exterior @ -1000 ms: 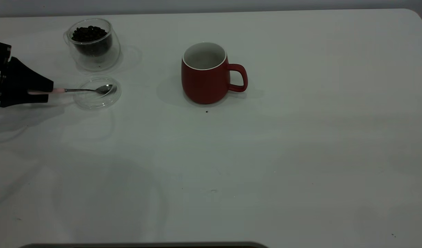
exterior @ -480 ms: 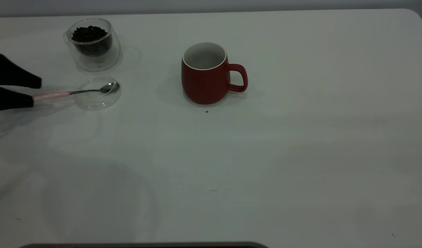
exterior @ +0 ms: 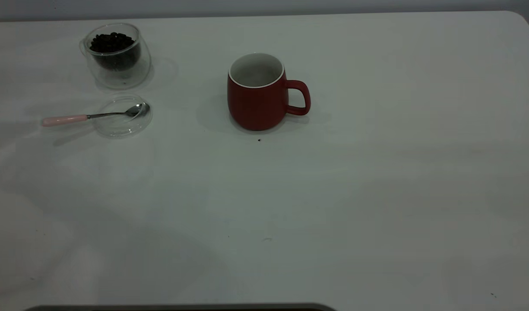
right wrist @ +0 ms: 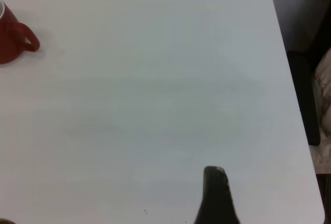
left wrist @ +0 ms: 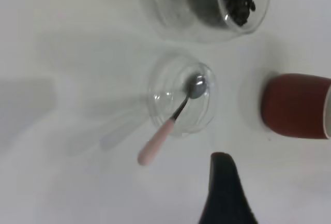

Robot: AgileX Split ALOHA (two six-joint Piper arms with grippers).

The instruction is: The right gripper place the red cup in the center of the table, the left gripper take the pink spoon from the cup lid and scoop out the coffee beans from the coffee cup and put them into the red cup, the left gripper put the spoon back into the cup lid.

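Note:
The red cup (exterior: pixel 258 93) stands upright near the middle of the table (exterior: pixel 333 194), handle to the right. It also shows in the left wrist view (left wrist: pixel 295 105) and the right wrist view (right wrist: pixel 13 40). The coffee cup (exterior: pixel 117 54) with coffee beans (exterior: pixel 112 42) stands at the far left. The pink spoon (exterior: pixel 87 115) lies free, its bowl in the cup lid (exterior: pixel 117 127) and its handle sticking out above the table. The left gripper (left wrist: pixel 225 193) is open and empty, back from the spoon (left wrist: pixel 168 131) and outside the exterior view. The right gripper (right wrist: pixel 214 195) hovers over bare table far right of the red cup.
A tiny dark speck (exterior: pixel 259 139) lies just in front of the red cup. The table's right edge and a dark chair (right wrist: pixel 305 89) beyond it show in the right wrist view. A dark strip (exterior: pixel 182 307) runs along the front edge.
The left gripper let go of the pink spoon's handle, opened and drew back to the left out of the exterior view. The spoon stays with its bowl in the lid.

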